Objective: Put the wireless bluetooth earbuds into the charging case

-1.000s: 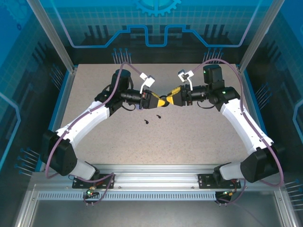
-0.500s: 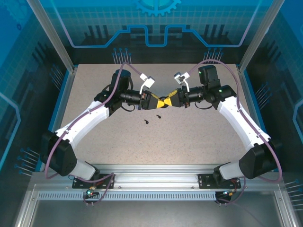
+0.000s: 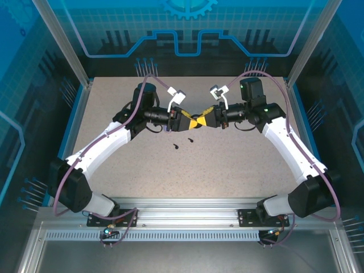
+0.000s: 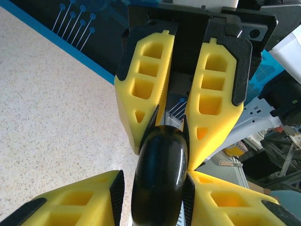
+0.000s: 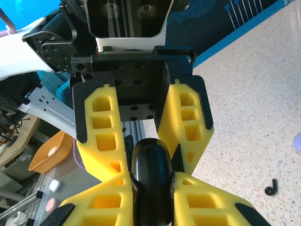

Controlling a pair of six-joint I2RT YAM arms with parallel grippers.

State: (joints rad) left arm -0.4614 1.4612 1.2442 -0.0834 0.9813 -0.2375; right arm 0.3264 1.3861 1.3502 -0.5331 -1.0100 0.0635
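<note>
**Earbuds.** One black earbud (image 3: 190,138) lay loose on the speckled table (image 3: 244,170), just on the near side of where the grippers met. The second black earbud (image 3: 176,147) lay near it, slightly closer to the arm bases and to the left. The two were apart, not touching. The right wrist view caught a black earbud (image 5: 269,188) on the tabletop at lower right, stem hooked, well clear of the fingers.

**Case.** The black case (image 5: 150,174), glossy and rounded, hung between both grippers above the middle of the table, toward its far side.

**Right gripper** (image 5: 151,181). It was closed down on the case, with a black pad pressed to each side in a firm hold.

**Left gripper** (image 4: 153,176). Its jaws stood a little way apart, straddling the same case from the opposite end. A strip of table showed between one pad and the case wall. The other pad lay against the case or just beside it; contact there could not be settled from this angle. It showed no clamp on the case.

**Arms.** Both reached inward from the near edge, wrists facing each other, their yellow fingertips nearly meeting around the case.
</note>
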